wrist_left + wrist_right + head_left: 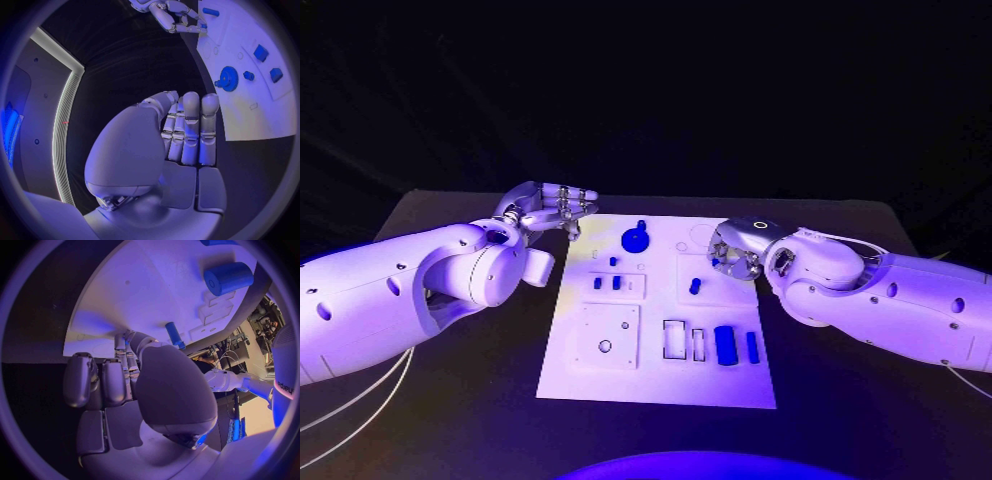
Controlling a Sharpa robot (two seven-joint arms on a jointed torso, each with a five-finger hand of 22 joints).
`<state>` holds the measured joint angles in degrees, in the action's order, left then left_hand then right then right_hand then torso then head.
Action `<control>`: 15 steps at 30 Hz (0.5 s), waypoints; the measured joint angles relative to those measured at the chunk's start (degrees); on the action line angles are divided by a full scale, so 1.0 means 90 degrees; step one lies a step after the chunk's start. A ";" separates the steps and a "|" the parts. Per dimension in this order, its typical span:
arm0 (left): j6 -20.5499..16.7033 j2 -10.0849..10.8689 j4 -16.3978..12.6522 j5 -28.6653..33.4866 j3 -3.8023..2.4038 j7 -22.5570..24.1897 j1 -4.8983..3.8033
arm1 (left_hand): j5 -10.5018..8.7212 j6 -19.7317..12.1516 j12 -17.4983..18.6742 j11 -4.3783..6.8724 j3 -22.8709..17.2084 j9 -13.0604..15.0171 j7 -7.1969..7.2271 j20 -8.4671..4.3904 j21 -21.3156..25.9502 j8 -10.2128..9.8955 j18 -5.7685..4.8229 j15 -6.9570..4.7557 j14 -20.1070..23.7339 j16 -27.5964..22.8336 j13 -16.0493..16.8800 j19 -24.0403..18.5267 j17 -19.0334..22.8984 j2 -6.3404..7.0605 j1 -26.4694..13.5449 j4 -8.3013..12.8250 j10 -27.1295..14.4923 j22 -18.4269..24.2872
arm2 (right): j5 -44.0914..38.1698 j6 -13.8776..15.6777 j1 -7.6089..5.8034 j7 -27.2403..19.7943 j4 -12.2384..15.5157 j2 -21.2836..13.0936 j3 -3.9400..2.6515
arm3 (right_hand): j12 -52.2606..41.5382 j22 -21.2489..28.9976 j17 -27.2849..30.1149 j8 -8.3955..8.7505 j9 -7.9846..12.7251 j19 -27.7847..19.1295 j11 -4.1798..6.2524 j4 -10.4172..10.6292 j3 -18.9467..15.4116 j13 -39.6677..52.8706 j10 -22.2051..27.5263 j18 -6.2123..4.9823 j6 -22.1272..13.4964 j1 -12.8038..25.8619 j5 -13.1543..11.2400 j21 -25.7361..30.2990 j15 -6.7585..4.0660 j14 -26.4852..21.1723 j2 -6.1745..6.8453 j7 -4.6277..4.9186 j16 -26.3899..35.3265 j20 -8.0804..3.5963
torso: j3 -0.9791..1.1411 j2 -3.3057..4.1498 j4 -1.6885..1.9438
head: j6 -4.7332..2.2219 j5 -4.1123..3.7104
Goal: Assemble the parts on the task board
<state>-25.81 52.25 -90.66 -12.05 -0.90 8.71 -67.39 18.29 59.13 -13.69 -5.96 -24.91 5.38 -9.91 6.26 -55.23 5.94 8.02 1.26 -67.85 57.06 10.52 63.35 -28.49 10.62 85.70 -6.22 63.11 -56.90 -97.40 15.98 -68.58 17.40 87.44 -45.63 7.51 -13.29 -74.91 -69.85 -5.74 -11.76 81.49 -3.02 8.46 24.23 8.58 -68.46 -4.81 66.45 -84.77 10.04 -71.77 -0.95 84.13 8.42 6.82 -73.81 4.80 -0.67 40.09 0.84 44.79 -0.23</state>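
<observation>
Left hand (548,208) hovers just off the task board (661,385) at its far left corner, fingers (190,130) straight and pressed together, holding nothing. Right hand (737,250) sits over the board's right edge, fingers curled in; can't tell if it grips anything. Board: flat white plate on the black counter (877,400). Blue gear (635,239) near its far edge, smooth blue cylinder (726,344) near the front, small blue peg (695,286) just beside the right hand.
</observation>
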 measured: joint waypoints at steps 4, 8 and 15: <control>0.0000 -0.0005 0.0010 0.0001 0.0000 -0.0021 0.0000 | 0.0000 -0.0023 -0.0009 -0.0012 -0.0016 0.0000 -0.0023 0.0000 0.0012 0.0000 0.0008 0.0008 0.0008 0.0000 0.0002 0.0001 0.0005 0.0000 0.0000 0.0016 -0.0012 0.0018 | 0.0000 0.0065 -0.0011 0.0012 0.0030 -0.0020 0.0000 | 0.0000 0.0000 0.0000 0.0000 -0.0014 0.0000 0.0010 0.0000 0.0000 -0.0005 -0.0010 0.0000 0.0007 0.0011 -0.0023 0.0000 0.0000 0.0000 -0.0003 -0.0007 0.0000 0.0000 | 0.0000 0.0000 -0.0001 | -0.0010 0.0004; 0.0000 -0.0009 0.0028 0.0002 0.0001 -0.0036 0.0000 | 0.0000 -0.0023 -0.0008 0.0001 -0.0016 -0.0005 -0.0023 -0.0002 0.0049 0.0000 0.0099 0.0008 0.0008 0.0000 0.0002 -0.0043 0.0012 0.0000 0.0000 0.0016 -0.0026 0.0042 | 0.0002 0.0134 -0.0025 0.0014 0.0073 -0.0049 -0.0004 | 0.0000 -0.0005 0.0000 0.0000 -0.0014 0.0000 0.0010 0.0000 0.0000 -0.0005 -0.0010 0.0000 0.0007 0.0011 -0.0024 0.0000 0.0000 0.0000 -0.0003 -0.0008 0.0000 0.0000 | 0.0000 0.0000 -0.0004 | -0.0015 0.0001; 0.0001 -0.0023 0.0063 0.0006 0.0001 -0.0056 0.0000 | 0.0000 -0.0023 -0.0056 -0.0011 -0.0036 -0.0011 -0.0023 0.0020 0.0097 0.0000 0.0098 -0.0012 0.0031 -0.0030 0.0001 -0.0066 0.0027 0.0000 0.0000 0.0035 -0.0057 0.0075 | 0.0004 0.0289 -0.0096 0.0013 0.0207 -0.0148 -0.0035 | 0.0025 -0.0005 0.0000 0.0001 -0.0014 -0.0001 0.0010 0.0000 -0.0001 -0.0005 -0.0010 0.0000 0.0007 0.0011 -0.0024 -0.0025 0.0000 0.0000 -0.0003 -0.0009 0.0000 0.0000 | 0.0001 0.0004 -0.0005 | -0.0032 0.0000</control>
<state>-25.80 52.05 -90.10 -11.99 -0.89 8.21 -67.39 18.29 58.93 -14.20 -6.06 -25.23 5.28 -10.11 6.44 -54.35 5.94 8.90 1.14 -67.57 56.79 10.53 62.75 -28.25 10.62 85.70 -5.90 62.61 -56.23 -97.36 18.59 -69.45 17.52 89.31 -46.96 7.19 -13.07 -74.95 -69.85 -5.73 -11.88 81.48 -2.93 8.46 24.22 8.53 -68.54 -4.81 66.51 -84.67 9.82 -72.00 -0.94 84.13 8.39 6.74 -73.81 4.80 -0.66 40.13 0.79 44.50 -0.23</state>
